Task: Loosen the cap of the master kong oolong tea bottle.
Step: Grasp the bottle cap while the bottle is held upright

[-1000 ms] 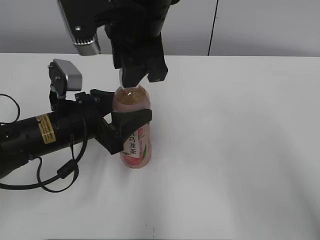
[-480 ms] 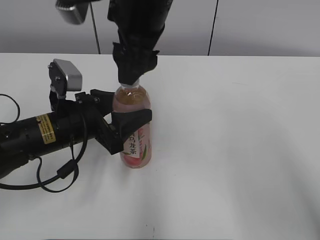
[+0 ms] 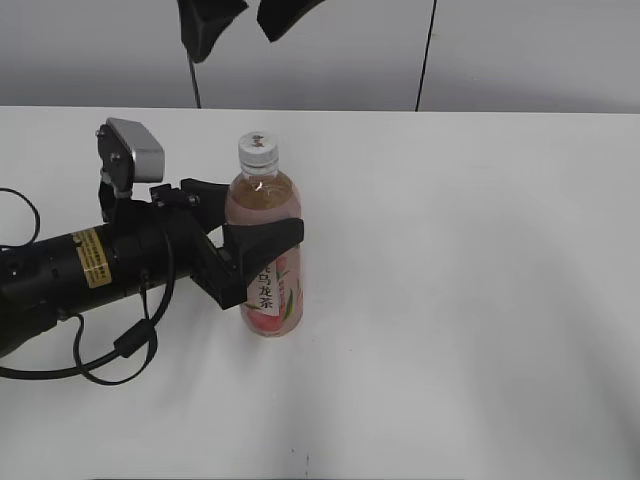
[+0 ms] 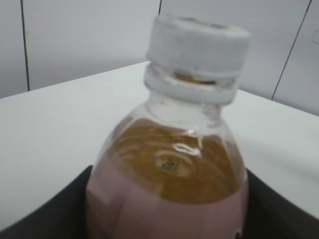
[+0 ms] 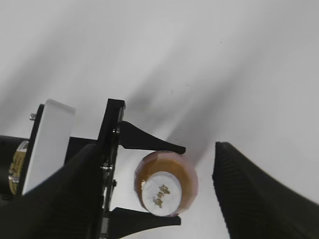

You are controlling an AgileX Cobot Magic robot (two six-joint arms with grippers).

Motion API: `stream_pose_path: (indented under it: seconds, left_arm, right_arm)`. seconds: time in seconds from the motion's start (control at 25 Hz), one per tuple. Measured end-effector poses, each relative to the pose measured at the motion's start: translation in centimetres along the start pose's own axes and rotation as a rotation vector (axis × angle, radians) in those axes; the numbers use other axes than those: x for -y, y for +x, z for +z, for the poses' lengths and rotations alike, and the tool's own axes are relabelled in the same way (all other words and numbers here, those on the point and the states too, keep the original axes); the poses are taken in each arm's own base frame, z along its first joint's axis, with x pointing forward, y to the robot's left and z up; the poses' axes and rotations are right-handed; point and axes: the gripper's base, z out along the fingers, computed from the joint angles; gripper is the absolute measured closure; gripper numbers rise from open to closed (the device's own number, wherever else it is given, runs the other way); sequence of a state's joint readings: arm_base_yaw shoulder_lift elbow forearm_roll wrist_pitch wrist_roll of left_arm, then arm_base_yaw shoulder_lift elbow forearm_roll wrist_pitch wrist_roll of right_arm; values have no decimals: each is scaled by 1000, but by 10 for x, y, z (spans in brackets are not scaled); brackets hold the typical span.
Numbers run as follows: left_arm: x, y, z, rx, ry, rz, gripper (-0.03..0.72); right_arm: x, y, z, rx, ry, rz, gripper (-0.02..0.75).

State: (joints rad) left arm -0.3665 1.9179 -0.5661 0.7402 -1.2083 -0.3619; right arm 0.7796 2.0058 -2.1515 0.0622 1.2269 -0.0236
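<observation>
The tea bottle [image 3: 265,255] stands upright on the white desk [image 3: 470,300], left of the middle in the exterior view. It holds pale amber tea and wears a pink label with a white strip of black characters facing the camera. Its white cap [image 3: 257,148] sits on the neck, ribbed around the edge, with a small dark mark on top (the mark is too small to read).

The left claw [image 3: 262,245] reaches in from the left, lying low along the desk, and its two black fingers [image 3: 265,233] close around the middle of the bottle, one in front and one behind. In the left wrist view the bottle's shoulder [image 4: 169,169] fills the frame, with the dark fingers at the lower corners on either side of it and the cap [image 4: 197,47] close above, slightly blurred.

The right claw [image 3: 235,15] hangs high over the bottle at the top edge of the exterior view, its two dark tips spread apart and well clear of the cap. The right wrist view looks straight down between those wide fingers [image 5: 259,194]: the cap [image 5: 161,192] shows as a white disc below, with the left claw's fingers [image 5: 149,142] pressed to the bottle's sides. Nothing sits between the right claw's tips.

A grey camera block [image 3: 130,150] rides on the left arm [image 3: 90,265], and a black cable [image 3: 120,350] loops on the desk beneath it.
</observation>
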Motion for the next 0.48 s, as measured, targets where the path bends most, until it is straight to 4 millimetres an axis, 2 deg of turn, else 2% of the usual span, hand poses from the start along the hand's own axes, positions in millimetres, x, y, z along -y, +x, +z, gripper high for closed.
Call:
stream_pose_path:
  seconds: [0.24,0.48]
  left_arm:
    - [0,0,0,0,0,0,221]
    - [0,0,0,0,0,0,221]
  right_arm:
    - [-6,0,0,-5,-67,252,203]
    - [-11,-1,-1,-14,-121,328,203]
